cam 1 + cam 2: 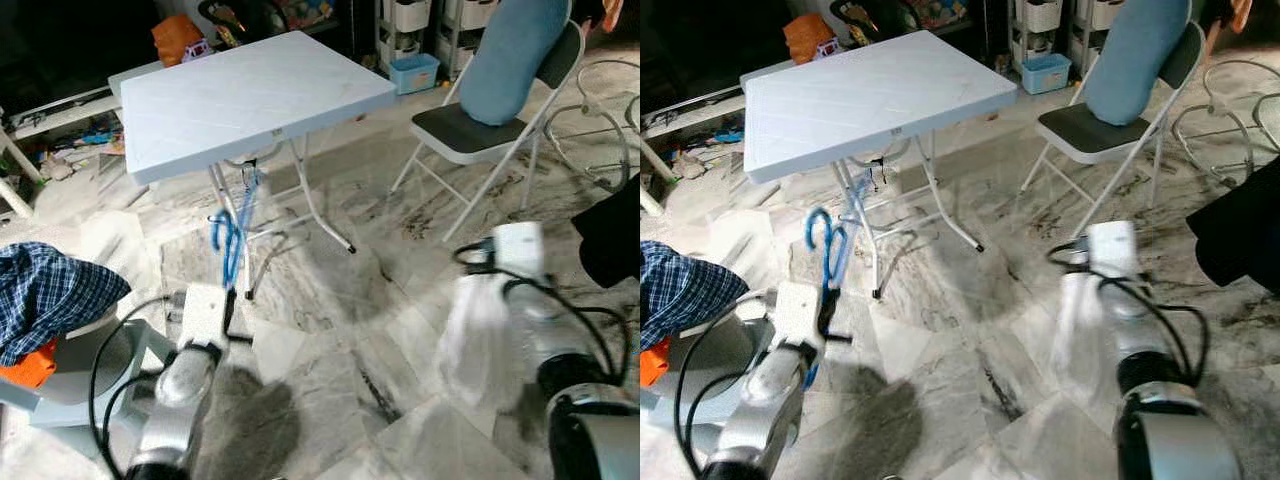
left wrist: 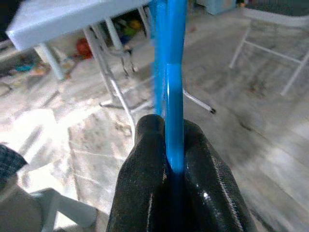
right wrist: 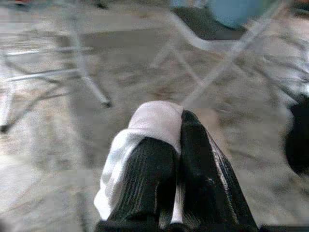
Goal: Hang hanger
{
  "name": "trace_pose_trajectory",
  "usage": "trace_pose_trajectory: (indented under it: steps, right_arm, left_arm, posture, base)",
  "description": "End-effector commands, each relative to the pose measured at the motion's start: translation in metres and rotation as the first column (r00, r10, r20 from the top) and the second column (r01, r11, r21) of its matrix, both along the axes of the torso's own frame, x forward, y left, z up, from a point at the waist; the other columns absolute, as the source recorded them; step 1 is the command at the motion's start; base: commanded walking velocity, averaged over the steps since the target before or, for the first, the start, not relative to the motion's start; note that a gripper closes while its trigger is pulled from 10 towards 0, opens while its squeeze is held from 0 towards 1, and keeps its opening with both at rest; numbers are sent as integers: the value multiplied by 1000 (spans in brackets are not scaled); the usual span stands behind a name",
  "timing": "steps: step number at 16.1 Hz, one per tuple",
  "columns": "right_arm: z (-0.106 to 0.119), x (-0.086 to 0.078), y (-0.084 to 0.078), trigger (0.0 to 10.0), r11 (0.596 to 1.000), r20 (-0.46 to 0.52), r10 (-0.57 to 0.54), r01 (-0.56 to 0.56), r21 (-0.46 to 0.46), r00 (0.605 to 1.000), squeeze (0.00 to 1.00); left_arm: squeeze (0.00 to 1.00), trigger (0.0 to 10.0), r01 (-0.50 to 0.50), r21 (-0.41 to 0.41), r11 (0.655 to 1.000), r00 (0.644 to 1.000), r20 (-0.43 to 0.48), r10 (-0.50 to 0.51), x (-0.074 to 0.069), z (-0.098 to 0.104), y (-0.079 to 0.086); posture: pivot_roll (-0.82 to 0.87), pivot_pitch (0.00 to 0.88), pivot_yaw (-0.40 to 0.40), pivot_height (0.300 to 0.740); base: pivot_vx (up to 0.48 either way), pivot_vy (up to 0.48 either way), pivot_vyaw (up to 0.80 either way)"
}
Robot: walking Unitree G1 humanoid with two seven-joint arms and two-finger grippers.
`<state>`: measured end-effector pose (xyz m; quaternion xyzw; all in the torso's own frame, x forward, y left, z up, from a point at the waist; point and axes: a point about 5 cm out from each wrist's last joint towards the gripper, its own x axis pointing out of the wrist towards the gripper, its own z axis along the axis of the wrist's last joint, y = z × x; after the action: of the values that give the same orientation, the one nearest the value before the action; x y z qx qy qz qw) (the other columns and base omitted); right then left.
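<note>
A blue plastic hanger (image 1: 232,235) stands upright in front of me, hook to the left, below the near edge of the white table. My left gripper (image 2: 169,126) is shut on the hanger's lower part, and the hanger (image 2: 169,67) runs up between the two black fingers (image 2: 145,159). My right gripper (image 3: 176,126) is shut on a white cloth (image 3: 153,120), held low over the floor at my right. In the left eye view that cloth (image 1: 480,330) hangs blurred below the right wrist.
A white folding table (image 1: 250,90) stands ahead on the marble floor. A folding chair (image 1: 465,132) with a blue cushion (image 1: 510,50) is at the right. A plaid cloth (image 1: 45,290) lies on a grey stand at my left. Wire frames (image 1: 600,120) stand far right.
</note>
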<state>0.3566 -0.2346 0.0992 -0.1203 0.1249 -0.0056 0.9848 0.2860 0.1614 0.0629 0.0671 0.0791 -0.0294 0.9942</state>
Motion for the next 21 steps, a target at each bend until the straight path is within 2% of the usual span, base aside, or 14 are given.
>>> trace_pose_trajectory:
  steps: [1,3,4,5,6,7,8,10,11,13,14,15,17,21]
  right_arm:
    - [16,8,14,0,996,60,87,-86,-16,994,0]
    - [19,9,36,0,979,74,203,-201,-27,976,0]
    - [20,8,46,0,972,91,236,-237,-6,967,0]
    - [20,8,60,0,967,121,245,-252,45,962,0]
    - [20,7,63,0,966,127,245,-254,56,961,0]
    - [21,4,71,0,963,161,246,-260,75,956,0]
    - [14,-4,75,0,964,174,222,-242,107,959,0]
    - [6,-16,69,0,970,202,178,-206,128,963,0]
    - [1,-20,61,0,971,191,99,-137,194,977,0]
    - [-11,-33,43,0,975,161,9,-44,216,987,0]
    - [-15,-38,38,1451,977,150,-10,-22,211,989,0]
    - [-17,-44,33,10000,980,147,-15,-14,196,989,0]
    - [-14,-47,36,10000,973,173,35,-73,218,984,0]
    - [7,-41,56,10000,964,256,117,-172,205,960,0]
  left_arm:
    - [0,10000,0,23,1000,999,50,-1,7,18,3]
    - [0,10000,83,30,996,990,109,-86,14,43,-1]
    - [0,10000,114,27,993,987,110,-116,18,47,-1]
    - [0,10000,121,11,993,990,76,-122,23,39,3]
    - [0,10000,107,-8,994,993,55,-107,23,35,4]
    - [0,10000,51,-7,999,998,28,-51,20,24,7]
    - [0,10000,-1,-75,997,1000,10,2,10,13,4]
    - [0,10000,-60,-149,987,998,-2,60,-2,1,3]
    - [0,10000,-84,-174,981,996,5,86,-6,-1,6]
    - [0,10000,-96,-207,974,995,6,99,-19,-7,12]
    - [0,10000,-111,-222,969,993,-1,114,-24,-9,14]
    - [0,10000,-132,-241,962,991,-12,133,-28,-11,16]
    - [0,10000,-103,-232,967,995,-8,104,-32,-11,12]
    - [0,10000,-83,-253,964,996,22,91,-25,-3,7]
  posture:
    - [-132,0,152,740]
    - [-114,0,168,740]
    - [-104,0,173,740]
    - [-102,0,177,740]
    - [-105,0,180,740]
    - [-113,0,178,740]
    - [-121,0,171,740]
    - [-116,0,146,740]
    - [-115,0,138,740]
    - [-113,0,126,740]
    - [-114,0,124,740]
    - [-115,0,125,740]
    - [-118,0,131,740]
    - [-122,0,137,740]
  base:
    - [0,0,0]
    - [0,0,0]
    - [0,0,0]
    - [0,0,0]
    - [0,0,0]
    - [0,0,0]
    - [0,0,0]
    - [0,0,0]
    - [0,0,0]
    - [0,0,0]
    - [0,0,0]
    - [0,0,0]
    - [0,0,0]
    - [0,0,108]
